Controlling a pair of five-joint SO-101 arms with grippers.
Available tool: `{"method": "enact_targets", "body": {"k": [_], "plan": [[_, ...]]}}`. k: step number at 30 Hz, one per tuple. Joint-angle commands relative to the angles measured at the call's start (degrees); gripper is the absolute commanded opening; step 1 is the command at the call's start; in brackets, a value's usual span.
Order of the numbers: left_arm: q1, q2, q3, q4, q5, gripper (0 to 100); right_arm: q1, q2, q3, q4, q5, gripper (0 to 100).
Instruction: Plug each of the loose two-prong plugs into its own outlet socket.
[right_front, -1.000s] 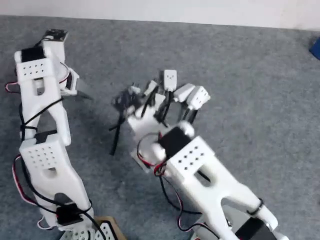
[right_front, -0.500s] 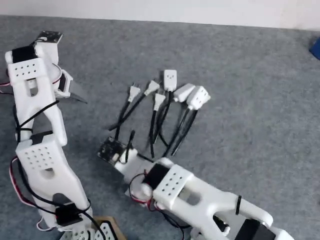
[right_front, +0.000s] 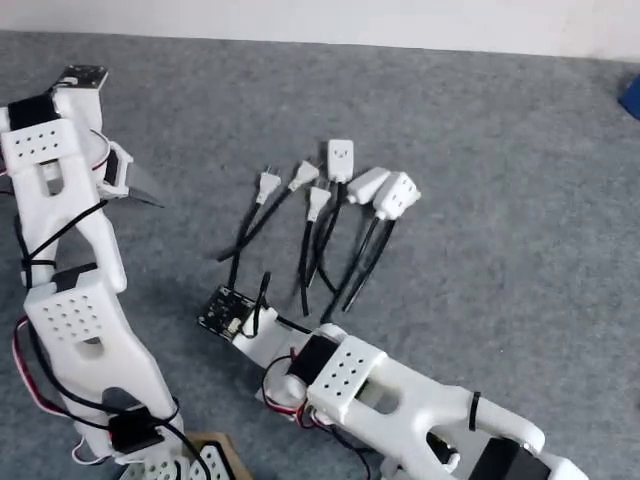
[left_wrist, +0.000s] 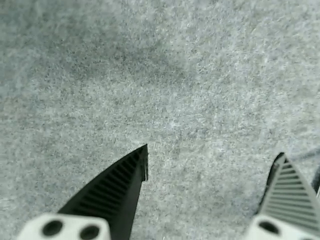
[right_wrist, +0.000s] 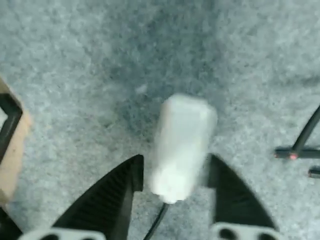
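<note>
Between the jaws of the right gripper (right_wrist: 175, 157) sits a white cable-end block (right_wrist: 182, 145). Both jaws stand loose around its flanks without pinching it, and its black cord (right_wrist: 157, 225) runs back toward the gripper's base. Whether its far face carries prongs or slots cannot be told. Out past one jaw lies the edge of a tan board (right_wrist: 12, 135), and out past the other lie a few black cables (right_wrist: 305, 137). The left gripper (left_wrist: 213, 150) has its jaws spread wide over the carpet, gripping nothing. Farther out, ahead of the right gripper's jaws in the high view, the loose two-prong plugs (right_front: 268, 185) and the white outlet sockets (right_front: 340, 160) lie in a fan with their cords trailing toward the arm. As far as can be seen, each plug lies apart from every socket. I judge the step in hand to be taking hold of the piece, with no pair joined yet. Once the block is gripped, the next move calls for the left gripper to steady a matching piece while the right gripper lines prongs up squarely with slots and pushes straight in
</note>
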Motion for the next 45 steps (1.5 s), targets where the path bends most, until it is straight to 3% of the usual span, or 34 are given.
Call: {"method": "enact_targets", "body": {"k": [1,14,21,26,30,36,42,45], "plan": [[-0.4,-3.7,-1.7,0.7,-0.6,37,2.8,-0.8,-0.5,0.4,0.7,32.7],[1.7,-3.6,-1.1,0.7,-0.4,37,17.0,-0.3,-2.9,-2.2,0.6,32.8],[3.0,-3.6,2.1,0.3,-0.5,37,17.3,-1.0,-3.5,-1.9,0.1,32.8],[3.5,-3.6,2.1,-0.2,-0.4,37,16.9,-2.9,-6.5,-2.3,-10.5,32.8],[3.6,-3.6,2.1,-0.2,-0.5,37,11.7,-5.3,-4.4,-2.2,-10.9,32.8],[3.7,-3.6,2.1,-0.1,-0.4,37,8.6,-5.1,-2.0,-5.6,-7.3,32.8],[3.7,-3.6,2.1,-0.1,-0.4,37,8.4,1.9,0.1,-8.1,4.7,32.8],[3.6,-3.6,2.1,-0.1,-0.4,37,7.9,4.6,0.1,-8.1,4.7,32.8]]}}
